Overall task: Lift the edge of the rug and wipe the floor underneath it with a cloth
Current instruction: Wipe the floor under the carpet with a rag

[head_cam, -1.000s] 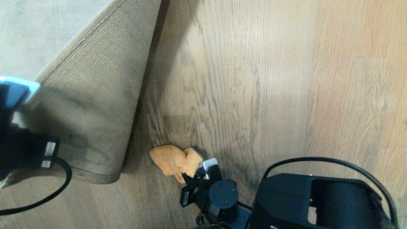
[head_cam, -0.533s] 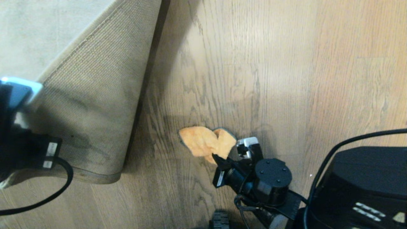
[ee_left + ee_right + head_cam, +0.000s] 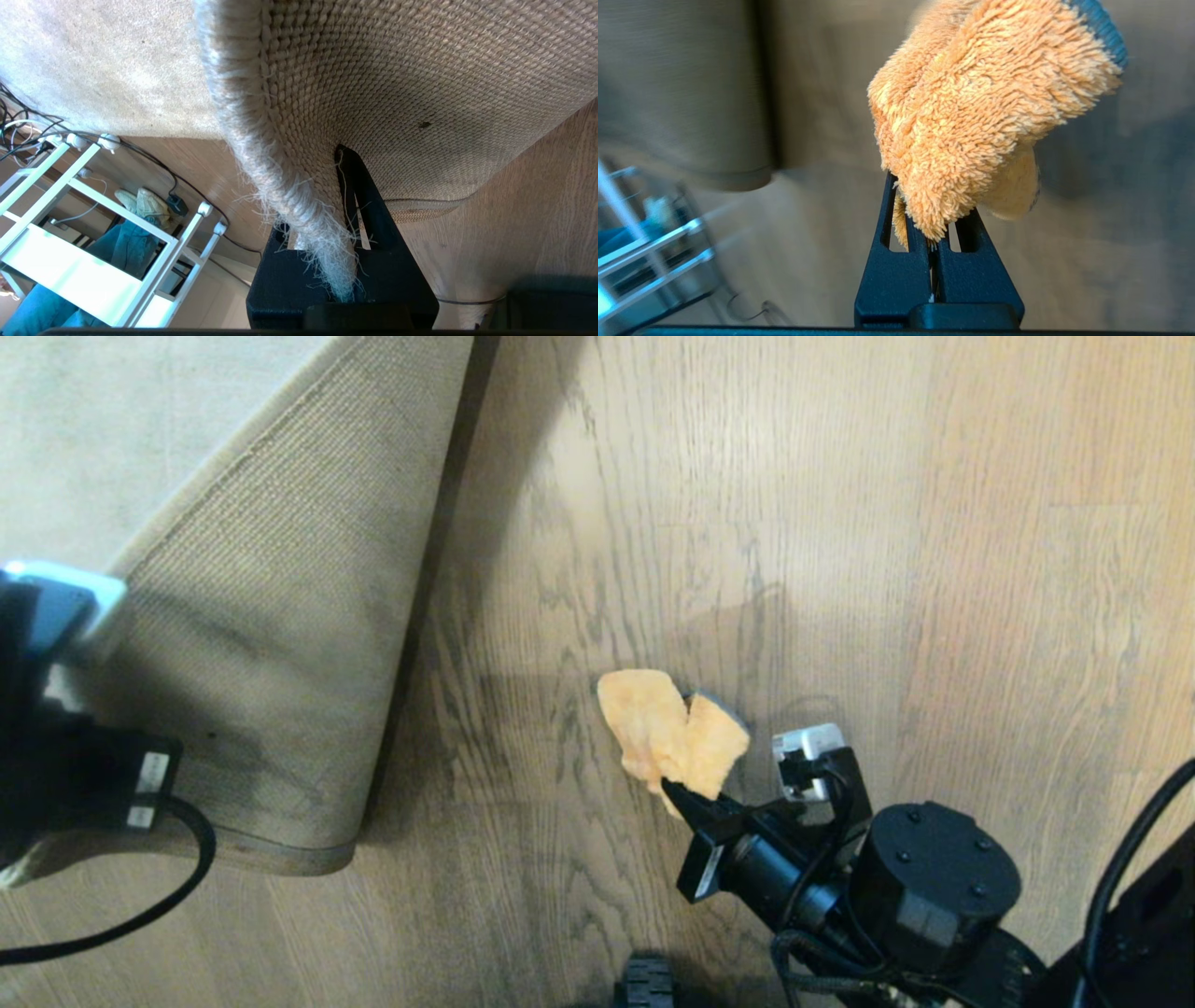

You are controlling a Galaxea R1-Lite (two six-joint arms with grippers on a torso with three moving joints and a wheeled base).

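The right gripper (image 3: 934,242) has its two black fingers (image 3: 896,261) pressed almost together, pinching a fold of the orange-yellow microfibre cloth (image 3: 971,112). In the right wrist view the cloth bunches out beyond the fingertips as a shaggy wad, with a strip of dark edge trim showing at one corner. In the head view the same cloth (image 3: 672,733) lies against the wood-plank floor (image 3: 934,569), right of the turned-up rug and well apart from it, with the right gripper (image 3: 686,795) just behind it.

The left gripper (image 3: 348,205) is clamped nearly shut on the rug edge (image 3: 289,186); the frayed pale border runs down between its black fingers (image 3: 369,200), and loose threads stick out around them. The woven brownish-tan backing faces the camera there, with a small dark speck on it.

The head view shows what neither wrist camera does: the whole rug corner (image 3: 271,644) is folded back, backing upward, casting a dark shadow on the bare planks beside it. The left arm sits at the picture's left edge, its fingers out of sight there. A black cable (image 3: 140,915) loops over the floor below it.

The left wrist view shows more clearly a white metal rack (image 3: 93,242), cables on the floor and a person's blue-trousered leg (image 3: 126,242) with a light shoe behind the rack. The right wrist view catches the rack only as a blur.
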